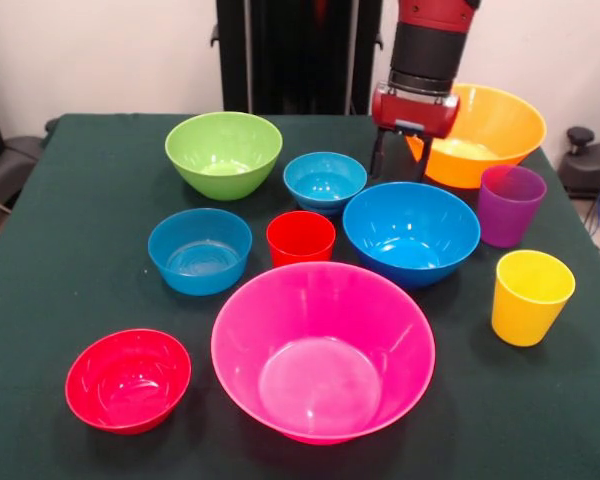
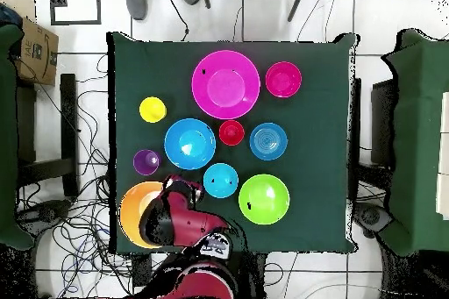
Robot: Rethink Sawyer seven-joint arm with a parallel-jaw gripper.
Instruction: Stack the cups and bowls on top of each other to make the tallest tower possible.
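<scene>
My gripper [image 1: 399,170] hangs at the near left rim of the orange bowl [image 1: 495,125], fingers apart, both outside the bowl; it looks open. In the overhead view the gripper [image 2: 181,187] sits at the orange bowl's [image 2: 130,217] edge. Every piece stands singly, none nested: green bowl [image 1: 223,152], light-blue bowl [image 1: 325,181], two blue bowls [image 1: 199,250] [image 1: 411,231], big pink bowl [image 1: 322,350], and small red bowl [image 1: 128,380]. The red cup [image 1: 300,238] stands in the middle, and the purple cup [image 1: 510,205] and yellow cup [image 1: 531,296] at the right.
A dark green cloth covers the table [image 1: 80,220]. The orange bowl is close to the table's far right corner. From above, a cardboard box [image 2: 31,46], chairs and floor cables surround the table.
</scene>
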